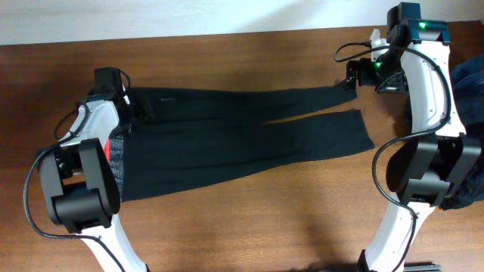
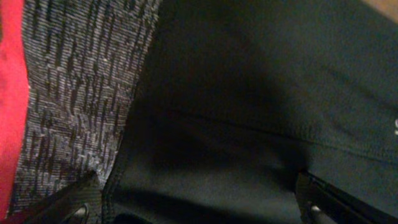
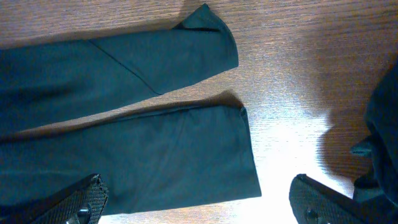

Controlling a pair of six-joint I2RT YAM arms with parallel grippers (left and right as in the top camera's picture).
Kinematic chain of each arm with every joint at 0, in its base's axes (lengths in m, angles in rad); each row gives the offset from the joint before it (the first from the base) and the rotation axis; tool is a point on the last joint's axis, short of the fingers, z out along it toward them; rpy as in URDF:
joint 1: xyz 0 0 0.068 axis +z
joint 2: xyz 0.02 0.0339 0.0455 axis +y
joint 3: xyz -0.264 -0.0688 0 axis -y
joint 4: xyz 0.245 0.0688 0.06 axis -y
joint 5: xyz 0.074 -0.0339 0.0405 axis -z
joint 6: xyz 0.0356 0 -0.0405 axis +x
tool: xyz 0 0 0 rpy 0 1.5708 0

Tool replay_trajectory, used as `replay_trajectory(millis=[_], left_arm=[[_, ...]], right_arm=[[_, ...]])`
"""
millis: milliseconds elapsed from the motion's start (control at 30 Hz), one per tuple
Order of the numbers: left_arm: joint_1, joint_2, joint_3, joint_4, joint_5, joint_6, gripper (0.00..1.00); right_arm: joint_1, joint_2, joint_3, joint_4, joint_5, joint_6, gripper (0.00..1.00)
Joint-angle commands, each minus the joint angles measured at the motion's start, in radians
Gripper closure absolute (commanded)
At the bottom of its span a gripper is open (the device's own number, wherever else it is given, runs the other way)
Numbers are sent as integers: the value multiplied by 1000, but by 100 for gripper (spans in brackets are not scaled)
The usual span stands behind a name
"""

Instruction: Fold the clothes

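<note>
The black pants (image 1: 242, 132) lie flat across the table, grey waistband (image 1: 117, 151) at the left and both legs running right. My left gripper (image 1: 138, 106) hovers low over the waist's far corner; its view shows the grey band (image 2: 74, 93), the red edge (image 2: 9, 93) and black fabric (image 2: 261, 93) between wide-open fingers (image 2: 71, 205). My right gripper (image 1: 352, 78) stands open over the far leg's cuff. In the right wrist view the near leg's end lies between the spread fingers (image 3: 78, 202), with the far leg's cuff (image 3: 186, 50) above it.
A heap of blue and dark denim (image 1: 470, 83) lies at the right table edge behind the right arm; a dark fold of it (image 3: 382, 137) shows beside the right finger. Bare wood (image 1: 249, 219) runs along the front and back of the pants.
</note>
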Motion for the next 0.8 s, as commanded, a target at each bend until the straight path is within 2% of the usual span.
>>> replay_trajectory(millis=[0, 233, 400, 567, 767], left_arm=[[14, 79, -34, 22, 3, -3, 0], [14, 79, -34, 29, 3, -3, 1], [14, 74, -25, 16, 139, -2, 1], [17, 2, 101, -80, 277, -3, 1], [16, -175, 325, -229, 274, -3, 1]], right_arm=[[-1, -8, 5, 0, -15, 7, 1], [-1, -8, 5, 0, -15, 7, 1], [-1, -8, 5, 0, -15, 7, 1], [-1, -8, 5, 0, -15, 7, 1], [-1, -8, 5, 0, -15, 7, 1]])
